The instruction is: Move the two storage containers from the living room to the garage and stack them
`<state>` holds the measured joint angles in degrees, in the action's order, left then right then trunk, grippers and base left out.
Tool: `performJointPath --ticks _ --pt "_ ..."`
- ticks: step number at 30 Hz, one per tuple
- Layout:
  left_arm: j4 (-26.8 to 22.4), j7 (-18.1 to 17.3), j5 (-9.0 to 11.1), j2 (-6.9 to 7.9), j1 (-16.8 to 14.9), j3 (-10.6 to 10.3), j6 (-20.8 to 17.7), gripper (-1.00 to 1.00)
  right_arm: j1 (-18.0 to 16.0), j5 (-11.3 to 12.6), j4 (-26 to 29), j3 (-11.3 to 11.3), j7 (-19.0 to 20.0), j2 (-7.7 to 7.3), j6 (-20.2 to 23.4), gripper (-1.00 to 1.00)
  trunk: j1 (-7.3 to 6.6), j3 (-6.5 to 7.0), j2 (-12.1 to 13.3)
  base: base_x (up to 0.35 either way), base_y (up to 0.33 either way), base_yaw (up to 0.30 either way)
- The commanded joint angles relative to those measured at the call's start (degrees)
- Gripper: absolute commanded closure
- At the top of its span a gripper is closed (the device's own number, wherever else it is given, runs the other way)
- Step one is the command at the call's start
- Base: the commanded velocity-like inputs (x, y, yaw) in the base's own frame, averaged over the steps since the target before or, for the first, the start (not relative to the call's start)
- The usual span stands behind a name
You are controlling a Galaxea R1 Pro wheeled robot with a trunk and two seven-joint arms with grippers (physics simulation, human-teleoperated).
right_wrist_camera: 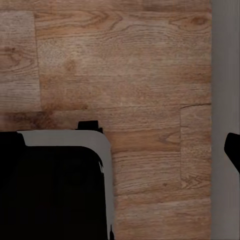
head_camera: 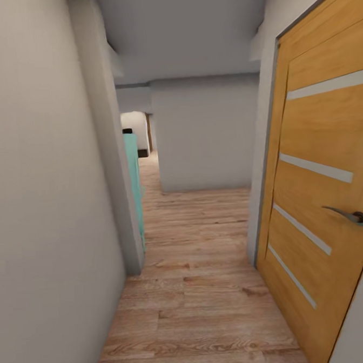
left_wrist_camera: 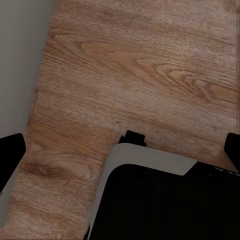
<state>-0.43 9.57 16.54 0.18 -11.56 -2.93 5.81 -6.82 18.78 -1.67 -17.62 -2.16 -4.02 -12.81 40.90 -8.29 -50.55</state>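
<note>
Robot is in transit in a narrow hallway; neither storage container is in frame, so bearing from the fingers, long axis and nearer arm can't be judged here. Nearest: both wrist views look straight down at the light wood plank floor [left_wrist_camera: 125,75], with the robot's dark, grey-edged base [left_wrist_camera: 165,200] underneath. Left wrist view has black finger tips [left_wrist_camera: 10,150] at opposite frame edges, so the left fingers look spread wide with nothing between them but floor. Right wrist view shows black tips [right_wrist_camera: 234,150] at both edges, the left one over the dark base; the right fingers look spread too, nothing visibly held. Head view, moving outward: pale grey wall [head_camera: 43,213] close on the left, wooden door [head_camera: 323,193] with a metal lever handle [head_camera: 349,216] and pale inlay stripes close on the right, shut as far as I can see. Past the left wall corner, a teal panel [head_camera: 134,190]. Further on, a grey wall block [head_camera: 205,136] closes the corridor, and the floor runs on along its left side toward a lit opening [head_camera: 137,133]. My read: next move is driving, not grasping.
</note>
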Motion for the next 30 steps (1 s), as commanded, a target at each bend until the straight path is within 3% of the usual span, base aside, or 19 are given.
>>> performJointPath --ticks 1,30 --pt "0.03 0.10 0.43 -0.01 -0.04 -0.33 0.17 -1.00 -0.07 0.33 -0.18 -0.48 -0.04 -0.01 -0.30 -1.00 0.04 -0.08 -0.05 0.321 0.000 0.003" --pt "0.08 0.10 0.42 -0.09 -0.04 -0.33 0.16 -1.00 -0.05 -0.14 -0.18 -0.57 0.12 -0.08 -0.45 -1.00 0.04 -0.08 -0.05 0.322 0.000 0.000"
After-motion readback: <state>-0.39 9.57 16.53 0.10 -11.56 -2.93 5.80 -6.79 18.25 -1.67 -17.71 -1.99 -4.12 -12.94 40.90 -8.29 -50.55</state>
